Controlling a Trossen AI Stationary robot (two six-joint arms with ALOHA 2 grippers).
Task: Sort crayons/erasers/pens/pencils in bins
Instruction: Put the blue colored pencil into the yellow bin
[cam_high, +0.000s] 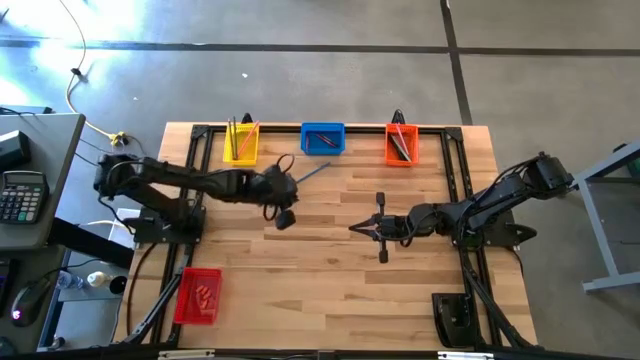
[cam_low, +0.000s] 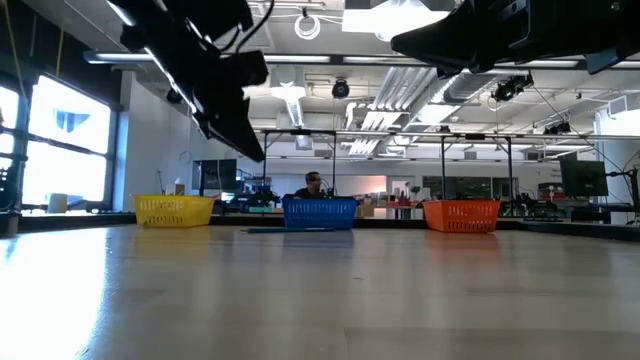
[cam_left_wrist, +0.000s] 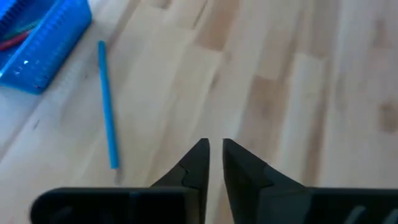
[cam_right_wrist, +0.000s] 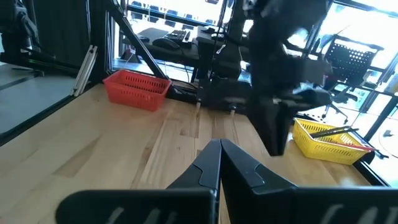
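Jaws of the left gripper (cam_left_wrist: 214, 155) stand nearly shut, a thin slit between the tips, nothing in them; they hover over bare table (cam_high: 330, 260) at centre-left of the high view. Right gripper (cam_high: 362, 229) sits closed and empty mid-table, right of centre, arm waiting.

Nearest loose item: a long slim blue stick (cam_left_wrist: 108, 106), upper left in the left wrist view, lying flat just beside the blue bin (cam_left_wrist: 37, 46), apart from the jaws. In the high view it shows as a thin blue line (cam_high: 312, 173) just below that bin. Pen or pencil — cannot tell.

Handling, as a guess: light, stiff, round, so likely to roll or skid on smooth wood. Best taken across the shaft near its middle, jaws reopened first and lowered right to the table; a pinch near one end would probably let it tip.

Bins along the top edge in the high view: yellow bin (cam_high: 240, 145) with thin sticks, blue centre, orange bin (cam_high: 401, 145) with dark sticks. Red bin (cam_high: 198, 297) sits lower left, small reddish pieces inside.
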